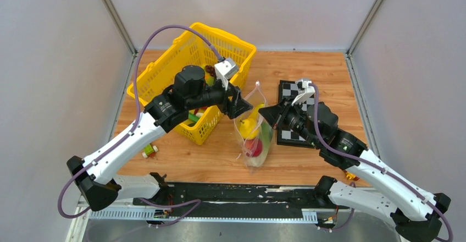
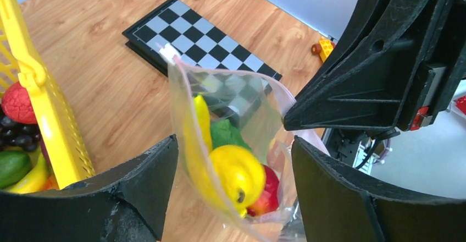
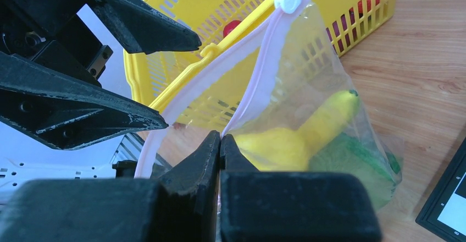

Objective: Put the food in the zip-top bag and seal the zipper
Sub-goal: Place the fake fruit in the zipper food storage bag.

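Possibly risking food (image 2: 236, 170) spilling: holding zip-top bag (image 2: 258, 104) up solely by right gripper (image 3: 220, 140) clamped on zipper (image 3: 264, 55), left gripper (image 2: 235, 143) gaping.

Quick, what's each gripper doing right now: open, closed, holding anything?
Left gripper: open, straddling the zip-top bag, gripping nothing.
Right gripper: closed, pinching the bag at its zipper.

The basket (image 1: 192, 49) and chessboard (image 1: 288, 91) closely flank the bag (image 1: 258, 148).
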